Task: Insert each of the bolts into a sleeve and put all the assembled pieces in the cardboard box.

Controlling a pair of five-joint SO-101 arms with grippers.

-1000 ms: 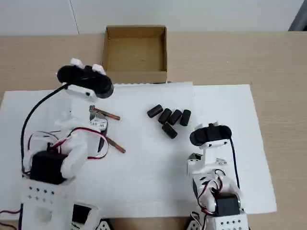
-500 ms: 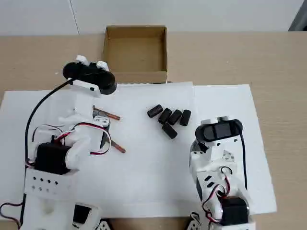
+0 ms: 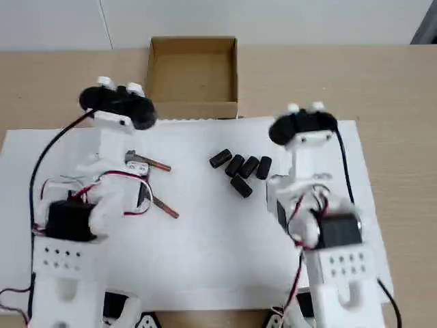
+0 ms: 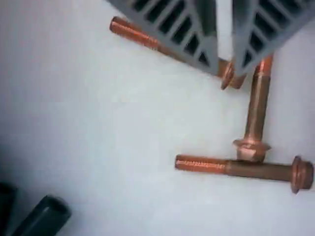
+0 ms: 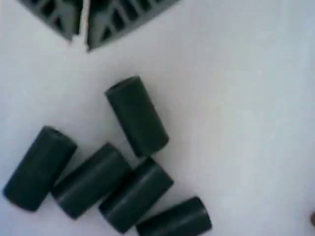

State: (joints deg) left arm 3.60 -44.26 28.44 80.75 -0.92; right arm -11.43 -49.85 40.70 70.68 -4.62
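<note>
Left gripper (image 4: 226,61): jaws pressed almost together with a thin slit between them, pinching nothing. It hangs over the paper (image 3: 212,246), right above three loose bolts.
- Bolt 1 (image 4: 147,38) lies partly under the jaws, with its head at the tips.
- Bolt 2 (image 4: 257,105) starts just beside the tips and runs away from them.
- Bolt 3 (image 4: 246,169) lies crosswise past bolt 2, farthest from the tips. Its shank touches bolt 2's head.

Right gripper (image 5: 80,38): jaws pressed together with only a hairline slit, pinching nothing. Five sleeves lie on the paper ahead of it.
- Nearest sleeve (image 5: 137,115) is near the tips and apart from them.
- The other four (image 5: 91,179) lie side by side beyond it, touching one another. The nearest sleeve's far end meets this row.

Box (image 3: 193,75): open top, on the table (image 3: 396,82) at the paper's far edge. It is beyond both grippers, well apart from each and nearer the left one.

All bolts and sleeves are separate pieces on the paper, outside the box.
</note>
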